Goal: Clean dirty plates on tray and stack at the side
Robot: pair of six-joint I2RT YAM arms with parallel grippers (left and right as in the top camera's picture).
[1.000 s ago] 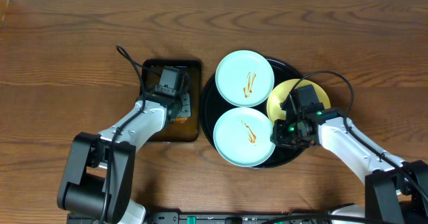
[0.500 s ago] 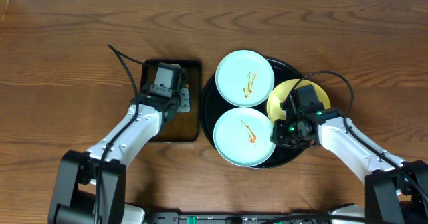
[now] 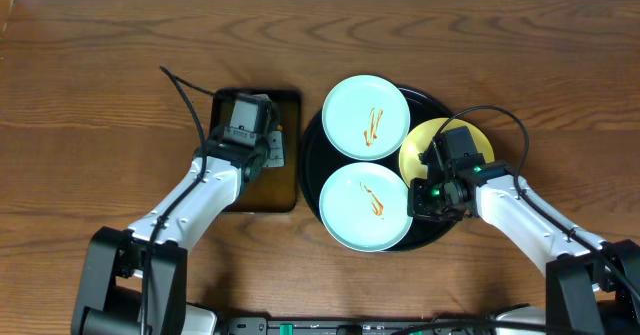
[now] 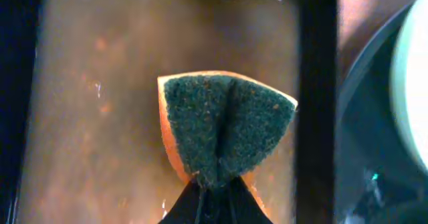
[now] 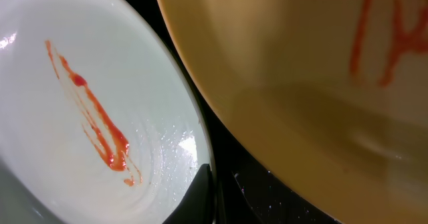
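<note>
Overhead shows you all three plates on the round black tray (image 3: 310,165): the upper mint-blue plate (image 3: 366,116) and the lower mint-blue plate (image 3: 365,205) each carry orange sauce streaks, and the yellow plate (image 3: 420,143) sits at the tray's right edge, partly hidden by your right gripper (image 3: 422,201). Nothing is stacked on the wood beside the tray, so by my reading no plate is finished yet. Your left gripper (image 3: 264,158) hangs over the rectangular pan (image 3: 291,100). Left wrist view: the jaws are clamped on a folded orange sponge (image 4: 227,134), green scouring face up, above the brownish water (image 4: 100,117), so I judge you are wetting it ahead of the first wipe. Right wrist view: the fingertips sit at the lower plate's rim, between it and the yellow plate, which is streaked too; you cannot tell whether they grip. Wiping and stacking all remain.
</note>
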